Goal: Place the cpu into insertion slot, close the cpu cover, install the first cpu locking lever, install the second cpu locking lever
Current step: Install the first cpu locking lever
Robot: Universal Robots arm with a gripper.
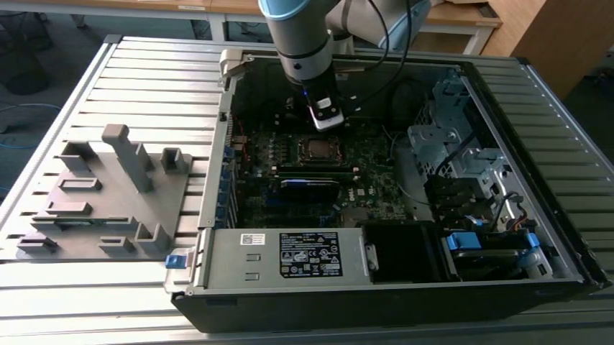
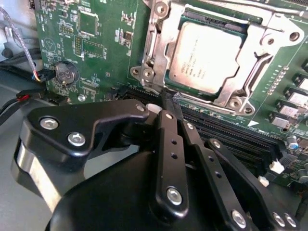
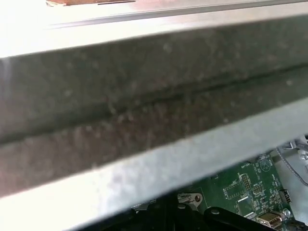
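Note:
The cpu (image 2: 207,55) lies flat in the insertion slot, whose dark edge (image 2: 219,13) shows along one side of the chip. The silvery cpu cover (image 2: 276,36) is down around the chip, its cut-out showing the metal top. A thin metal lever (image 2: 153,45) runs along one side of the frame. My gripper (image 2: 168,96) is shut with nothing between its black fingers (image 2: 166,144), and its tip sits at a corner of the socket frame. In the exterior view the gripper (image 1: 327,123) hangs just behind the cpu (image 1: 318,149) inside the open computer case.
Long black memory slots (image 2: 231,130) run beside the socket and a coin battery (image 2: 65,72) sits further off. A grey case wall (image 3: 144,96) is close to the wrist. The drive cage (image 1: 451,144), power supply (image 1: 287,255) and a grey fixture (image 1: 106,194) surround the board.

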